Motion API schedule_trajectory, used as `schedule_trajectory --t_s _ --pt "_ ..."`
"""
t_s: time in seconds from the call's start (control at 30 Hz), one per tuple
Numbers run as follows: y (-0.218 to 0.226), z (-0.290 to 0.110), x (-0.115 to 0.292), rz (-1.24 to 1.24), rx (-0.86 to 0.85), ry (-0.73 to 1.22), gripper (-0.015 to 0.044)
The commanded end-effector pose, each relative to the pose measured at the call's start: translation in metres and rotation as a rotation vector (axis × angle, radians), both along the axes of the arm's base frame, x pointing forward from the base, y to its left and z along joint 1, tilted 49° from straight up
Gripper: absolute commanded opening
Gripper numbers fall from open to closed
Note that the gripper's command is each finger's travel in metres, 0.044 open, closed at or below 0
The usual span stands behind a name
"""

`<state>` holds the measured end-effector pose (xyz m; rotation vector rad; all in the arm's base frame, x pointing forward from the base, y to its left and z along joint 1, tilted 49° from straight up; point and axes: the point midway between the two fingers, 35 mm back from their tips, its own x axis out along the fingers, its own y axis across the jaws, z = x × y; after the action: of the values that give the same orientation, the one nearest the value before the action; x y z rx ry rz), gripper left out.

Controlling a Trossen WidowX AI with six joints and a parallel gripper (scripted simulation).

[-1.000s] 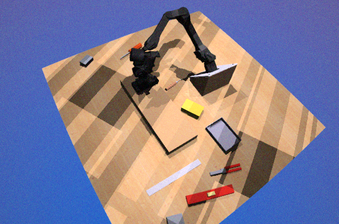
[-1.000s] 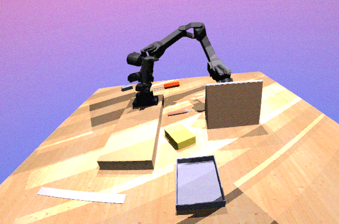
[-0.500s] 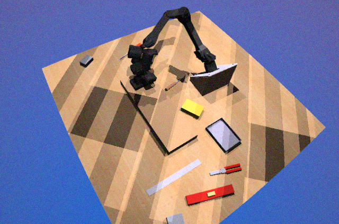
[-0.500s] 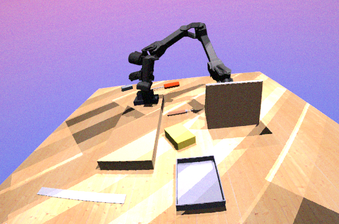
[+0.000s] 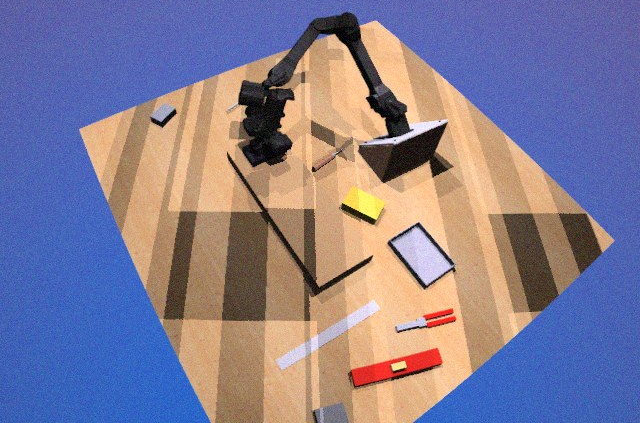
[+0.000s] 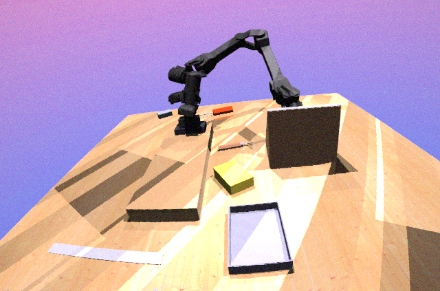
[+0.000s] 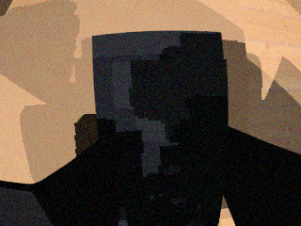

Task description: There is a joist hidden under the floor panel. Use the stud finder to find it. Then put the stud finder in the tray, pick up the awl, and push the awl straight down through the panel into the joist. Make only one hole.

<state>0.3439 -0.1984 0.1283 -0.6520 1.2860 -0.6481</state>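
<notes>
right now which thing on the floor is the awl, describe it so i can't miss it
Start at the upright brown board under the arm's base. Just left of it, between the board and the raised wooden floor panel, lies the awl. It is a thin wooden-handled tool with a metal spike, unlike the blocky yellow box nearby.
</notes>
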Motion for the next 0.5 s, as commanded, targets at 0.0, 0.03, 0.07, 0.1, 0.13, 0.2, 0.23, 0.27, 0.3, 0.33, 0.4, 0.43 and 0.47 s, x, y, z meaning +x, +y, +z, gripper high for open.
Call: schedule_trajectory --t_s 0.0,0.03,0.07,0.1,0.13,0.2,0.23,0.27,0.3,0.33,0.4,0.43,0.47 --pt "0.001 -0.001 0.0 0.002 0.001 0.001 0.0" --pt "0.001 -0.001 0.0 0.002 0.001 0.001 0.0" --pt "0.001 -0.001 0.0 0.002 0.001 0.001 0.0" --pt "0.001 -0.001 0.0 0.002 0.001 0.001 0.0" --pt "0.002 0.0 0.0 0.001 0.001 0.001 0.0" --pt "0.005 0.003 0.002 0.001 0.002 0.001 0.0" --pt "0.007 0.005 0.003 0.001 0.003 0.001 0.0" --pt "0.01 0.008 0.004 0.0 0.004 0.001 0.0" --pt "0.014 0.011 0.005 0.0 0.005 0.001 0.0" --pt "0.018 0.015 0.006 -0.001 0.005 0.002 0.0" --pt "0.026 0.022 0.008 -0.002 0.006 0.002 0.0" --pt "0.03 0.026 0.009 -0.002 0.007 0.002 0.0" --pt "0.034 0.03 0.01 -0.002 0.007 0.002 0.0"
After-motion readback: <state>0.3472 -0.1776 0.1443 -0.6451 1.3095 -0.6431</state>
